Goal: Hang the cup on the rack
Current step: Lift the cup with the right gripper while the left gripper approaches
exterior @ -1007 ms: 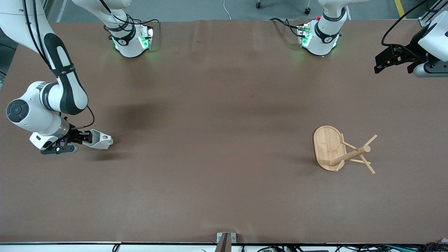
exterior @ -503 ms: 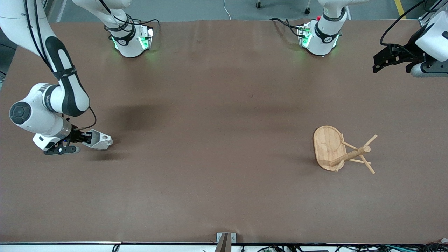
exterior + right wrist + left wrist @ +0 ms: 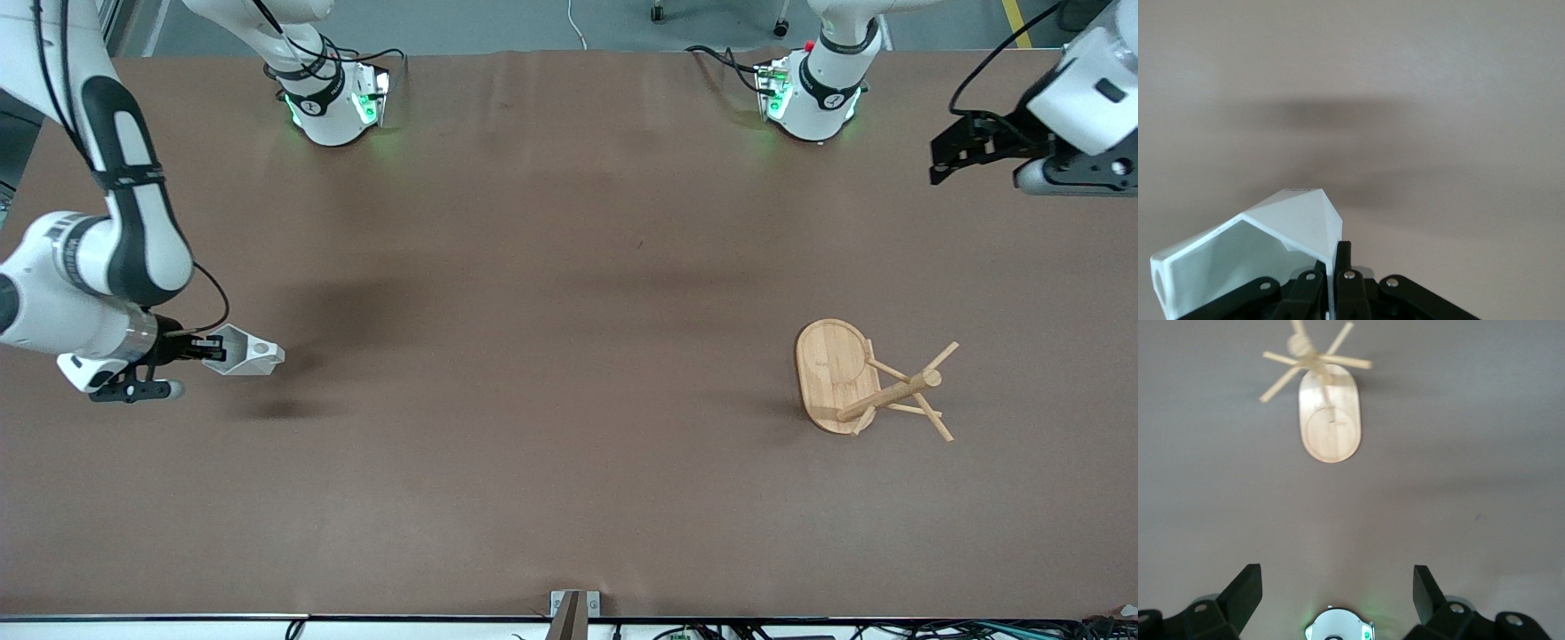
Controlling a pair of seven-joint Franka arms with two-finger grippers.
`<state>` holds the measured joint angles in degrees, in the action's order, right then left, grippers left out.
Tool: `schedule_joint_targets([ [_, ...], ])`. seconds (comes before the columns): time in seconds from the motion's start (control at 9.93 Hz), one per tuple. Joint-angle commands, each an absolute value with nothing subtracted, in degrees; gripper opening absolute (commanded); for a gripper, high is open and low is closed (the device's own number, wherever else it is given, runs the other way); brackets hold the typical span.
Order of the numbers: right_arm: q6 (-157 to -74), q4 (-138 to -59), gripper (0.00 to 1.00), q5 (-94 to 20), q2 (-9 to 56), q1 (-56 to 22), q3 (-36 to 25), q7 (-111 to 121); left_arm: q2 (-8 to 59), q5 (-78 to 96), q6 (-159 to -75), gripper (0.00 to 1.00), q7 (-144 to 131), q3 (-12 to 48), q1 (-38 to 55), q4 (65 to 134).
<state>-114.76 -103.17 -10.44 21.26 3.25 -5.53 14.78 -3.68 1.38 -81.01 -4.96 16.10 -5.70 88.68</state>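
While the right gripper (image 3: pixel 206 349) clamps the cup (image 3: pixel 242 353) by its rim, lifted off the table (image 3: pixel 551 267) at the right arm's end | rack (image 3: pixel 876 380) upright near the left arm's end | left gripper (image 3: pixel 944 160) hangs open above the table

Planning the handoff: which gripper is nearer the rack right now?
Left. The left gripper hangs open over the left arm's end of the table, where the rack stands. The right gripper, shut on the cup, is at the right arm's end.
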Motion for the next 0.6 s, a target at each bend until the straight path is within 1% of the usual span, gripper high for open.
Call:
schedule_joint_targets([
  [0.0,-106.5,-96.3,0.03,-14.4,21.0,1.1,-3.7,12.7,-1.8,2.8,-82.8,1.00,-5.9,18.4,-5.4,89.4],
  [0.1,-104.2,-95.3,0.02,-17.5,20.8,1.1,0.0,11.4,-1.8,5.3,-83.2,1.00,-5.8,18.5,-5.5,89.3],
  [0.2,-102.1,-95.1,0.01,-24.5,20.8,1.1,2.6,9.6,-1.6,8.0,-83.4,1.00,-4.2,18.6,-5.8,89.2],
  [0.3,-101.4,-95.2,0.01,-31.5,20.8,0.7,5.2,9.0,-0.8,11.3,-83.4,1.00,-3.3,18.6,-5.5,88.7],
  [0.5,-101.5,-95.3,0.01,-45.0,21.4,0.6,10.8,9.1,-0.5,16.2,-83.7,1.00,2.5,20.6,-3.8,88.4],
])
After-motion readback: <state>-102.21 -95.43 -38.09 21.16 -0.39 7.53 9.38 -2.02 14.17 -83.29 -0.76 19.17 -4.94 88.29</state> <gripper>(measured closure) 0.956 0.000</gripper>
